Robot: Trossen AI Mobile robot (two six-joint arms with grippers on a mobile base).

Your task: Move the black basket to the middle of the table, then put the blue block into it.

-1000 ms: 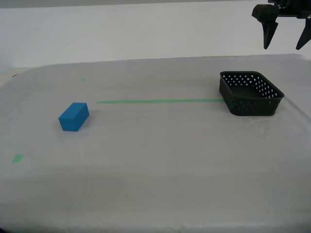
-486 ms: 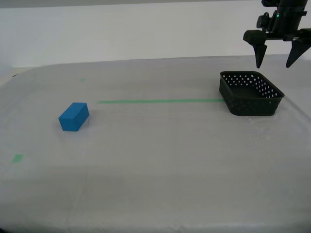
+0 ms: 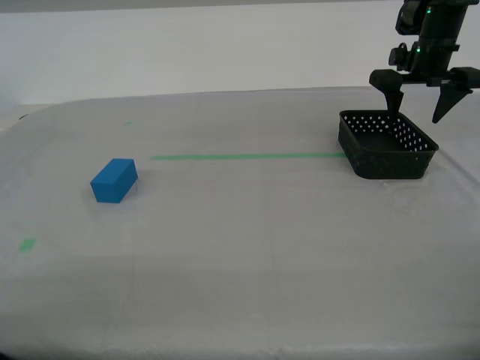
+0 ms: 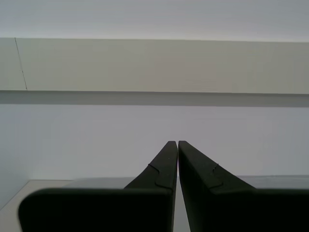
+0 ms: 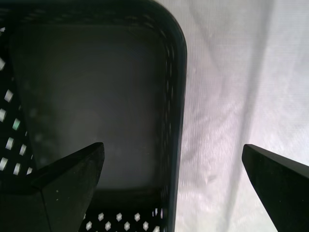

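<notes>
My first end effector (image 3: 421,102) hangs wide open over the small black perforated plastic basket (image 3: 386,144), one finger above its inside, the other beyond its wall (image 5: 176,96). The basket sits on the pale cloth-covered tabletop (image 3: 247,247) at the exterior view's right, well apart from the solid bright blue rectangular block (image 3: 114,181) at that view's left. My second end effector (image 4: 174,144) is closed on nothing.

Black basket (image 3: 387,145): shallow, rounded corners, perforated walls, upright, empty, at exterior view's right on table (image 3: 247,247); end of green tape strip (image 3: 247,157) apparently touching its wall. Blue block (image 3: 114,181): solid, lying flat, exterior view's left, well apart from basket.
</notes>
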